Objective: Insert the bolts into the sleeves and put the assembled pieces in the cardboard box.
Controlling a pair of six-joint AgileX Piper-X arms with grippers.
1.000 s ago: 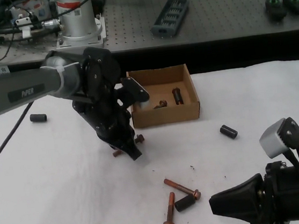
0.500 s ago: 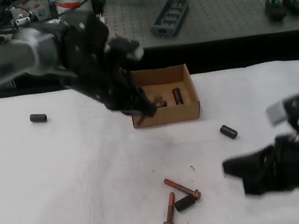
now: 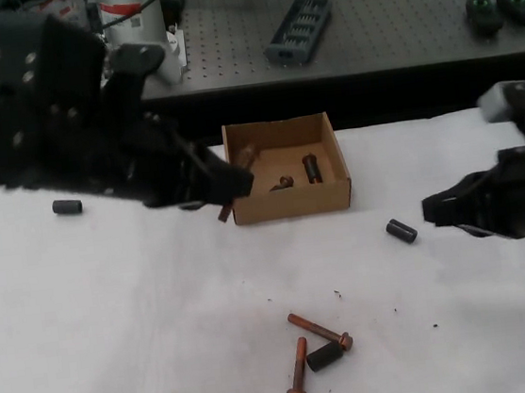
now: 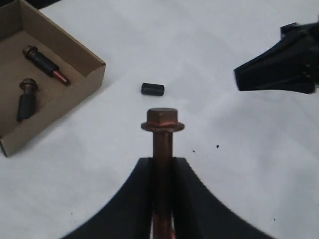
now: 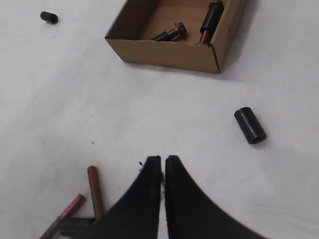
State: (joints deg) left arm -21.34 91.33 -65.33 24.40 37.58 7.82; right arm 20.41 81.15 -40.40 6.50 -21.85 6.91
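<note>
A bolt is gripped by its shank in the left pincer, just beside the cardboard box, presumably so one end is left free for a sleeve. The right pincer is clenched on nothing, well apart from the box. The bolt's tail is hidden between the fingers.

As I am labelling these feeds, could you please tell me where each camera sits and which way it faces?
High view: behind the arms, facing forward and down over the bench; both arms show, the left end effector by the box.
Left wrist view: on the left wrist, facing along its end effector, shut on a bolt, toward the right end effector.
Right wrist view: on the right wrist, facing past its shut end effector toward the box.
Shared: both wrist views show the box and a sleeve.
</note>
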